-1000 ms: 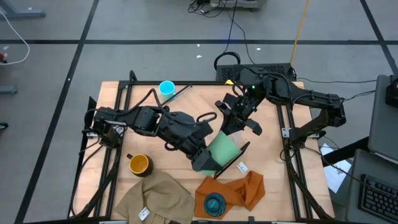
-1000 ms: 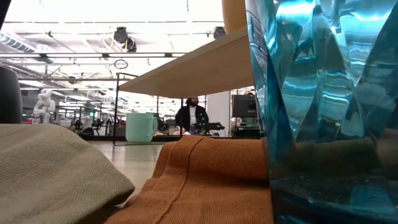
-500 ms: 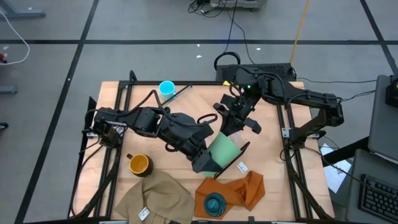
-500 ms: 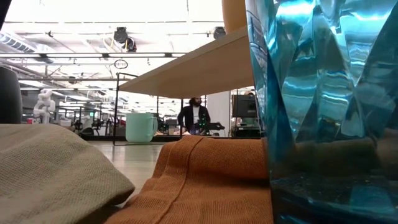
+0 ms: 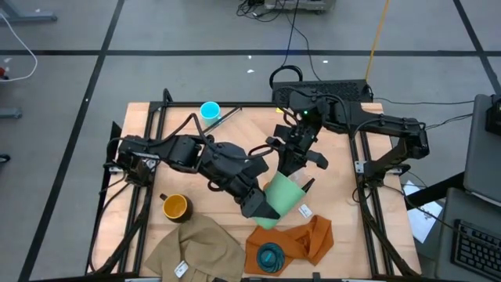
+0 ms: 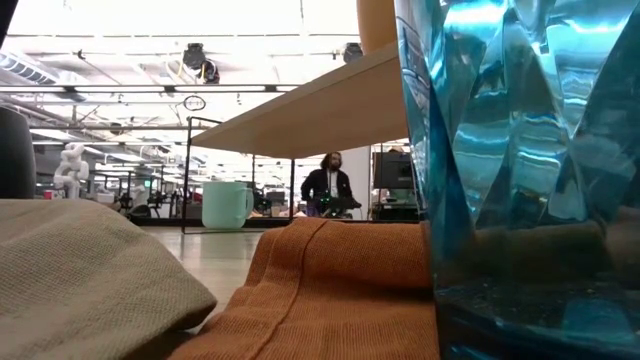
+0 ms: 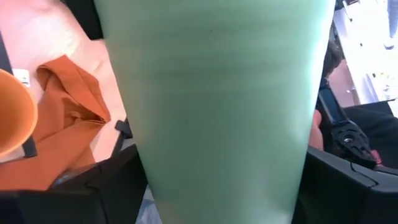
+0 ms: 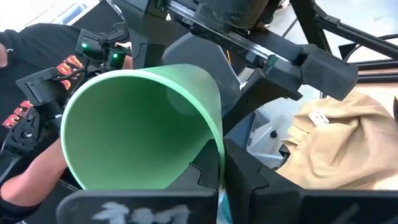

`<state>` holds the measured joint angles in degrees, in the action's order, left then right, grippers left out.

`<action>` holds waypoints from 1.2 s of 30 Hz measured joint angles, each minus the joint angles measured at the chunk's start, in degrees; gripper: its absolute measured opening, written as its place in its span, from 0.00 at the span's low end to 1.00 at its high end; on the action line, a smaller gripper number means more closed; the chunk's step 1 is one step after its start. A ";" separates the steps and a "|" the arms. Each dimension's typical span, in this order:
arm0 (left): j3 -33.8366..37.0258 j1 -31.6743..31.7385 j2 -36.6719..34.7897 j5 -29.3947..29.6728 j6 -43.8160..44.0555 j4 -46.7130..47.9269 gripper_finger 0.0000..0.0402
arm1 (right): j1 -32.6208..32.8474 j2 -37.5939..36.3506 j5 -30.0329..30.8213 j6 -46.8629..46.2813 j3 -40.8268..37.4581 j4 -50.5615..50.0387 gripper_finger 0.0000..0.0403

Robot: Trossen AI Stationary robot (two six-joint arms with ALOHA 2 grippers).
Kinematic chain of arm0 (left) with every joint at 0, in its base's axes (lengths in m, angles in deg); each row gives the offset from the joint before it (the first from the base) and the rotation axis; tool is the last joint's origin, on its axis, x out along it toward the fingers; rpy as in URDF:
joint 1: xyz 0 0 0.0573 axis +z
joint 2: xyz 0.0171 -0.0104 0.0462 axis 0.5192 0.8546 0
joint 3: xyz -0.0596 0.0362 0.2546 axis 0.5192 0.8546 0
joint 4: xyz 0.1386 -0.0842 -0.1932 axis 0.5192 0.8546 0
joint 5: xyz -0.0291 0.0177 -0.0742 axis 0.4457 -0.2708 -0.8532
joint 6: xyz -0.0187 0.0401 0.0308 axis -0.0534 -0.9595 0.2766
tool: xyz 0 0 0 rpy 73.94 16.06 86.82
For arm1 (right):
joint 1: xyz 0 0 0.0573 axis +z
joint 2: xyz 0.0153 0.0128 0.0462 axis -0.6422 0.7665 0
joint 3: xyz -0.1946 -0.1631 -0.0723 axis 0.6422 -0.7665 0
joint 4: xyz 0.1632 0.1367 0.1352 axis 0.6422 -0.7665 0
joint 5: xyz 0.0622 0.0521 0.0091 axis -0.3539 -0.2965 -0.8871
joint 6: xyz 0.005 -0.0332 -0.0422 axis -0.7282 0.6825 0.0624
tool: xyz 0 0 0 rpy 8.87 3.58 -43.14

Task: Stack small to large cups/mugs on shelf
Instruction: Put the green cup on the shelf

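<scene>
My left gripper [image 5: 274, 200] is open around the green cup [image 5: 283, 196], which lies tilted above the table's middle with its mouth [image 8: 134, 127] turned to my right gripper [image 5: 296, 166]. That gripper is shut and grips the cup's far rim. On the table stand the light-blue mug [image 5: 210, 110] at the far edge and the dark mug with yellow inside [image 5: 176, 207] at the near left. The ribbed teal cup [image 5: 271, 256] stands on the orange cloth [image 5: 309, 239]. The shelf's plank [image 6: 300, 115] shows from below, with an orange cup [image 6: 378, 25] on it. My left gripper has the green cup's body [image 7: 155, 180] between its two open fingers [image 7: 106, 186], nearer the narrow base than the mouth. The fingers lie across the cup, slanting toward the table's near right. The cup is lifted clear and tilted. My right gripper: it touches the cup's rim.
A tan cloth [image 5: 196, 247] lies at the near left edge, beside the orange cloth. Black frame rails [image 5: 149, 157] run along both sides of the table. A person [image 6: 330, 188] walks in the room behind.
My right gripper has come a little toward the table's near edge, and its wrist has turned. The cup has shifted toward the near edge in my left gripper, so its base end now shows past that gripper.
</scene>
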<state>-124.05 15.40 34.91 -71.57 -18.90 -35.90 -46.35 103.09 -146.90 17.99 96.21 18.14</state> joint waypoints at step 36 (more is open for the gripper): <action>0.02 -2.19 0.72 -3.72 3.05 -5.82 0.77 | 0.57 3.57 -6.86 -8.37 0.07 10.45 0.00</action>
<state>-124.03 13.21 35.63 -75.29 -15.85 -41.72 -45.78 106.66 -153.76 9.63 96.28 28.59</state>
